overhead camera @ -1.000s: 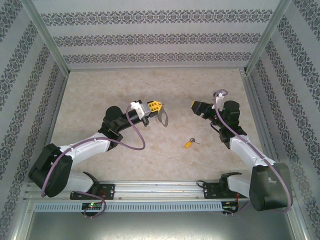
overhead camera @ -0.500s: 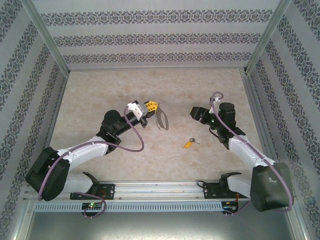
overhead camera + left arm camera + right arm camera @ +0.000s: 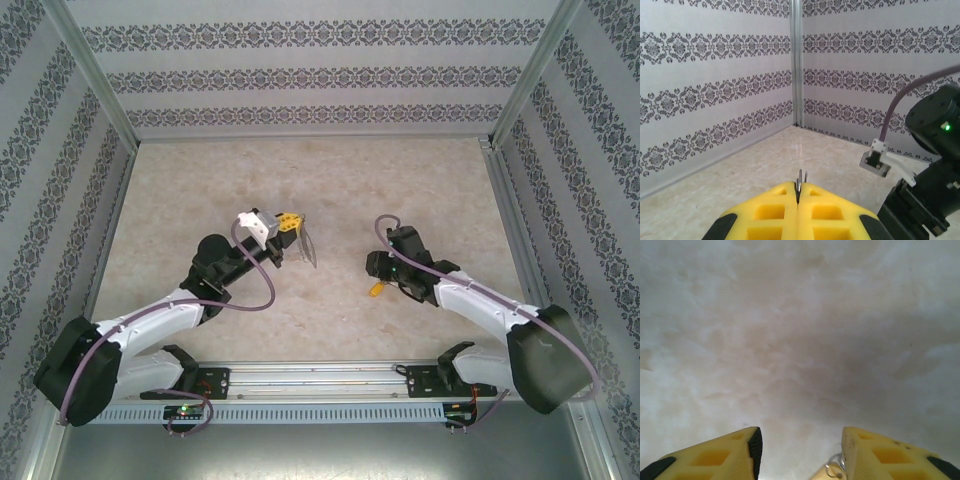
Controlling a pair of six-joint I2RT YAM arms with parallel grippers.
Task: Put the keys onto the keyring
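Patterned walls [image 3: 300, 75] | left pincer [image 3: 293, 222] clamps keyring [image 3: 307, 244] | right pincer [image 3: 801, 441] spread above keys [image 3: 833, 471]

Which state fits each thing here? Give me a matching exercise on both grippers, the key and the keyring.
Things:
1. left gripper
2. right gripper
3. key
4. keyring

States:
A. lying on the table
B. jaws open
C. pinched between yellow fingers
D. jaws shut

Pairs: 1-D, 2-B, 3-A, 4-C.

Right tool [image 3: 800, 440] hovered, fingers spread, over the marbled table [image 3: 790, 330], the key [image 3: 827, 472] beside its right finger.
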